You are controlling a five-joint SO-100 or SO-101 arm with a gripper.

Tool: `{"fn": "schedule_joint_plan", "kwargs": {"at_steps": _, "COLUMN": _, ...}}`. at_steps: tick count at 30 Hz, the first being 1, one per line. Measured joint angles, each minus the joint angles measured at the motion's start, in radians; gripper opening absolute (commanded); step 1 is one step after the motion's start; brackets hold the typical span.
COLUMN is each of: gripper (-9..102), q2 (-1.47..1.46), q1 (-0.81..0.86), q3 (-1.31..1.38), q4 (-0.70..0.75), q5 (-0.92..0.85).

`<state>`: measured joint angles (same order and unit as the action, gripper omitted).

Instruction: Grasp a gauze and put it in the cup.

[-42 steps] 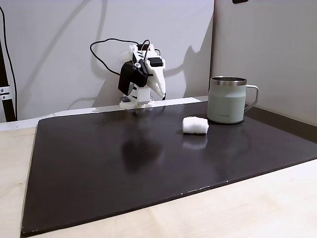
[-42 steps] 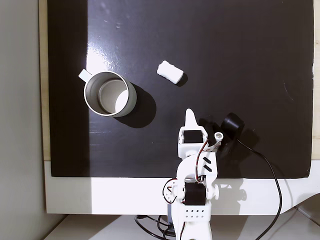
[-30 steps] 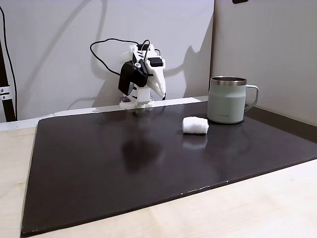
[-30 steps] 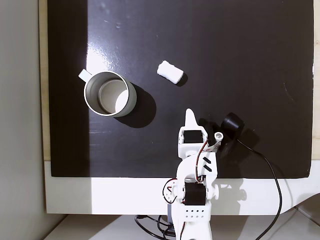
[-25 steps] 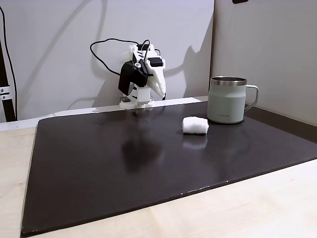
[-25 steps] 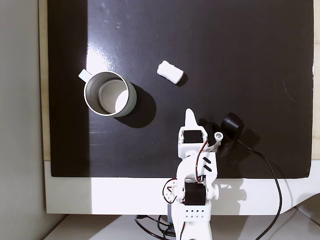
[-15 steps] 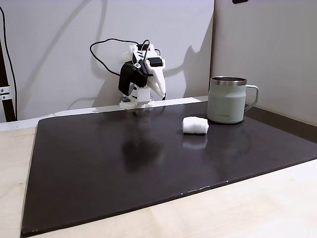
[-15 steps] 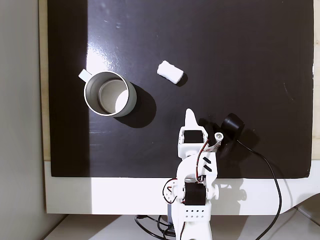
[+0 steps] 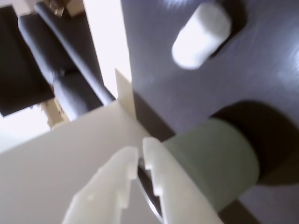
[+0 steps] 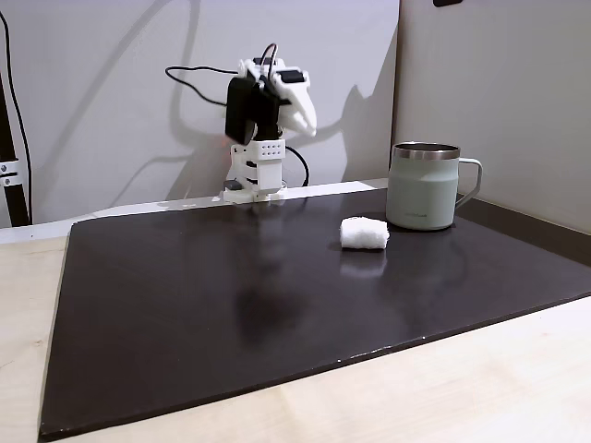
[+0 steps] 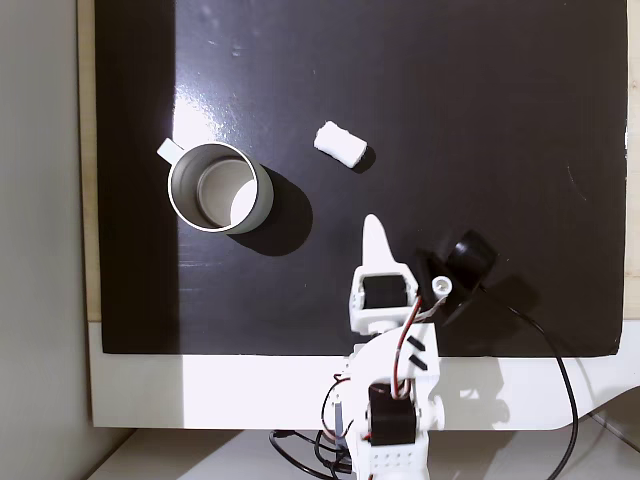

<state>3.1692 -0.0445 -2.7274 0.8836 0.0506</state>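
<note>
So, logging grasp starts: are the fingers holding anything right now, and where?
Nothing is held. The gripper is shut and empty, and the gauze lies on the black mat, apart from it.

Glossy black mat (image 10: 277, 305) on pale wood table (image 10: 443, 397), white wall (image 10: 92, 74) behind

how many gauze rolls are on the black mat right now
1. The gauze lies on the dark mat, apart from the cup, ahead of the tool. Nothing lies inside the cup.
</note>
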Motion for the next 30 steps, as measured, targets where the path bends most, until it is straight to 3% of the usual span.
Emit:
{"fn": "schedule_joint_plan", "kwargs": {"at_steps": 21, "gripper": 0, "q2": -0.609, "q1": 0.012, "q3": 0.735, "q4": 0.319, "q5": 0.195}}
{"fn": "schedule_joint_plan", "kwargs": {"at_steps": 30, "gripper": 4, "q2": -0.914, "q1": 0.021, "q3": 0.939, "q4": 0.420, "q5": 0.376}}
